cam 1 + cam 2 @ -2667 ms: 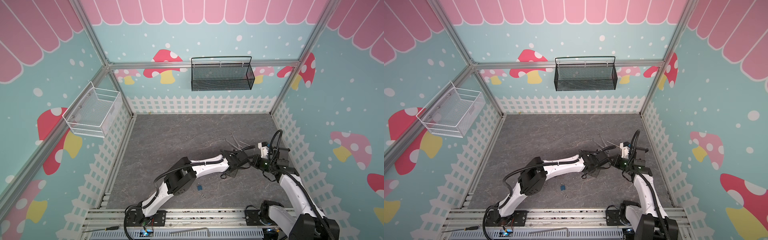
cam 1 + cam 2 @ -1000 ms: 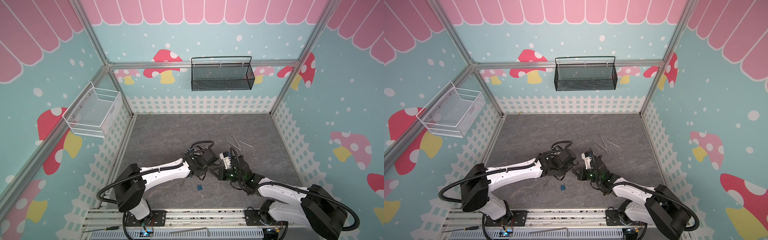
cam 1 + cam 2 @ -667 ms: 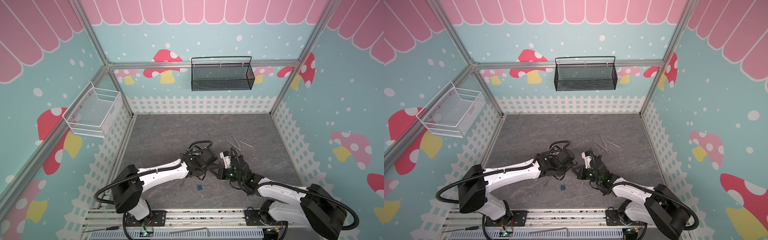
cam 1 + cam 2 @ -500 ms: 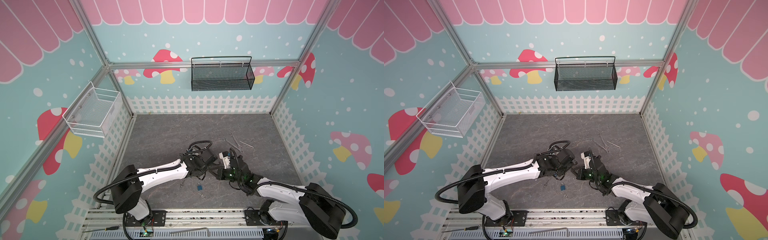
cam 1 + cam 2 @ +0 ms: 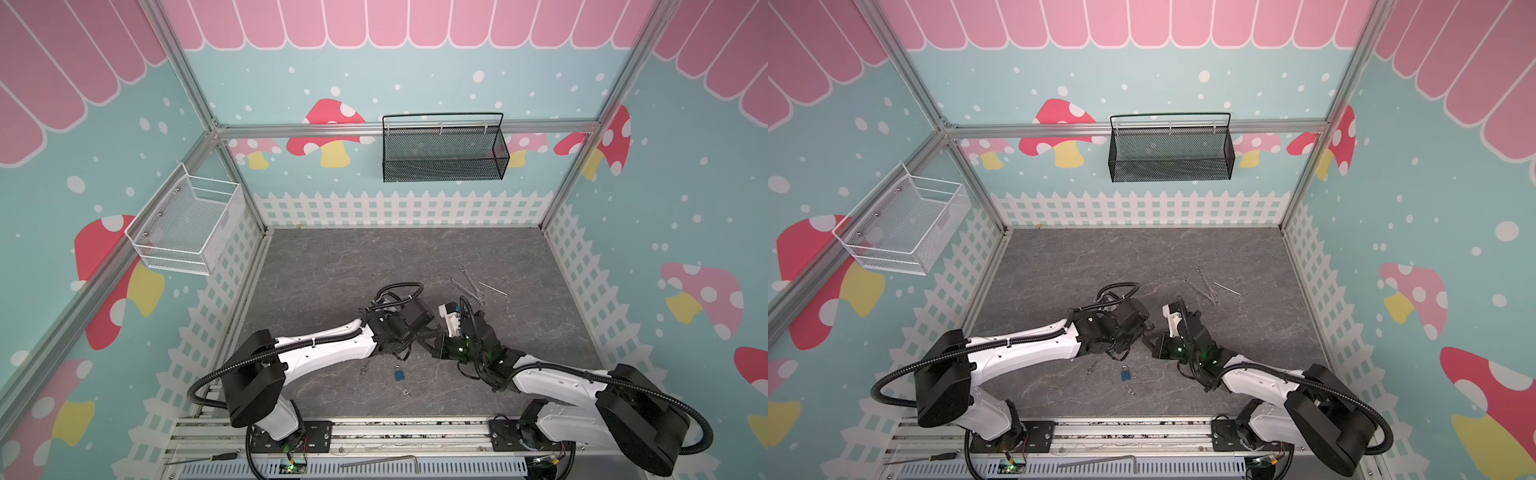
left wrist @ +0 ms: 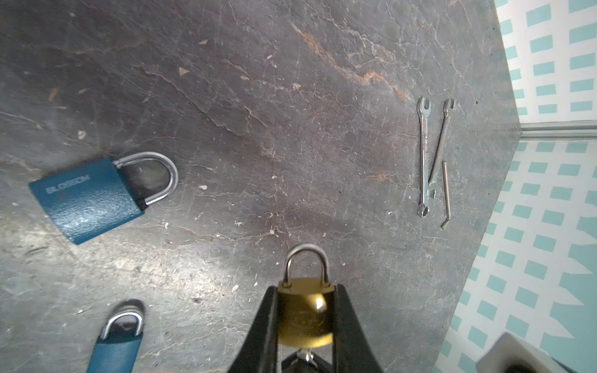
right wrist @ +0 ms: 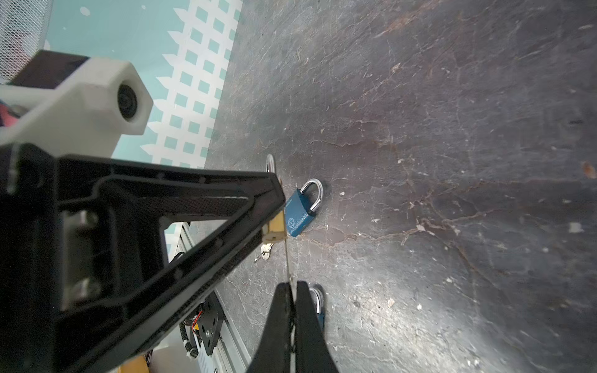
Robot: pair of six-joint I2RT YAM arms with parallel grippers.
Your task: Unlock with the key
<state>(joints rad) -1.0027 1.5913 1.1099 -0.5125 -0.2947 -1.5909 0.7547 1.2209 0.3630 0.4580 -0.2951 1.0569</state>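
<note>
Brass padlock (image 6: 303, 310) is held clamped across its body by the left gripper (image 6: 305, 292), above the table (image 5: 332, 266) at lower centre of both top views; a key (image 7: 287, 258) is pinched in the tightly closed right gripper (image 7: 292, 285), its blade meeting the lock's underside; should the two be misaligned when turned, the thin key may be twisted out of the pinch, or the lock spun loose and dropped beside the blue padlock (image 6: 87, 200).

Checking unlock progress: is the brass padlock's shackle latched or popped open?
Latched. Both legs of the shackle sit in the brass padlock body, which the left gripper clamps; the right gripper holds the key at its base.
</note>
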